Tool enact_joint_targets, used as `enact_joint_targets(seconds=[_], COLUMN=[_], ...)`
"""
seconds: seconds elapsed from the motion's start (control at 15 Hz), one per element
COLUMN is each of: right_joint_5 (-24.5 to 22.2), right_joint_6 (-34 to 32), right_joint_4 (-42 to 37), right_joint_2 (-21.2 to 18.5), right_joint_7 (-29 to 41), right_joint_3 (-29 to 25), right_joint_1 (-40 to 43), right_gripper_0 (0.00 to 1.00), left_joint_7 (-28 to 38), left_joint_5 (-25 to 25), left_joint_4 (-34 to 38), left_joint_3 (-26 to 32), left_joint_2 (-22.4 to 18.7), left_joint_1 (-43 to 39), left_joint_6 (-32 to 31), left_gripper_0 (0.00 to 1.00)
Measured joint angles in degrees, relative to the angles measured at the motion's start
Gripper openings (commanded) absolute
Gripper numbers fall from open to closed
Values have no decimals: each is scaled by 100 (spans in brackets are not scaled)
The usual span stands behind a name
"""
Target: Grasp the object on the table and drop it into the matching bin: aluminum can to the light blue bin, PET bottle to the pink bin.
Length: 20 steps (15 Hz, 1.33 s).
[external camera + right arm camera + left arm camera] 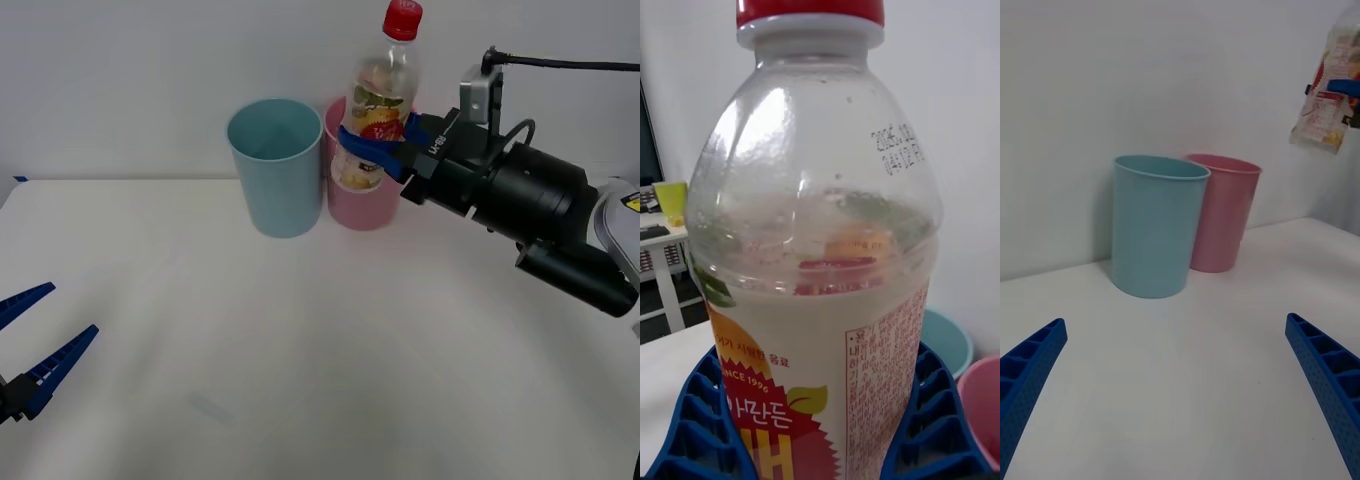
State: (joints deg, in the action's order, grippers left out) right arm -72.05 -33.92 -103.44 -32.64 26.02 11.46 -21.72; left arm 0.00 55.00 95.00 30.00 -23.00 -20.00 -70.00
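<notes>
The right gripper's [378, 150] blue ribbed fingers [929, 427] are clamped on the labelled middle of the small clear plastic PET bottle with a red screw cap [381, 98], holding it upright in the air in front of the tall round pink plastic bin [361, 205]. At the pink bin's nine o'clock, touching it, stands the tall round light blue plastic bin [275, 165]. Above the wide white table [300, 360], at about eight o'clock, the left gripper [30, 340] waits, fingers apart.
</notes>
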Motion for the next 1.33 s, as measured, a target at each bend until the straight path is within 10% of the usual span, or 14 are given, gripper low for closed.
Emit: enact_joint_targets(seconds=[0.87,1.33], right_joint_5=[-730,-1001], right_joint_6=[102,684], right_joint_4=[3499,3919], right_joint_2=[683,909], right_joint_7=[-179,-318], right_joint_3=[0,-3], right_joint_1=[-2568,-2726], right_gripper_0=[0,0], left_joint_7=[0,0], left_joint_5=[0,0], left_joint_4=[0,0], left_joint_3=[0,0], left_joint_2=[0,0], left_joint_1=[0,0], left_joint_6=[0,0], left_gripper_0=[100,100])
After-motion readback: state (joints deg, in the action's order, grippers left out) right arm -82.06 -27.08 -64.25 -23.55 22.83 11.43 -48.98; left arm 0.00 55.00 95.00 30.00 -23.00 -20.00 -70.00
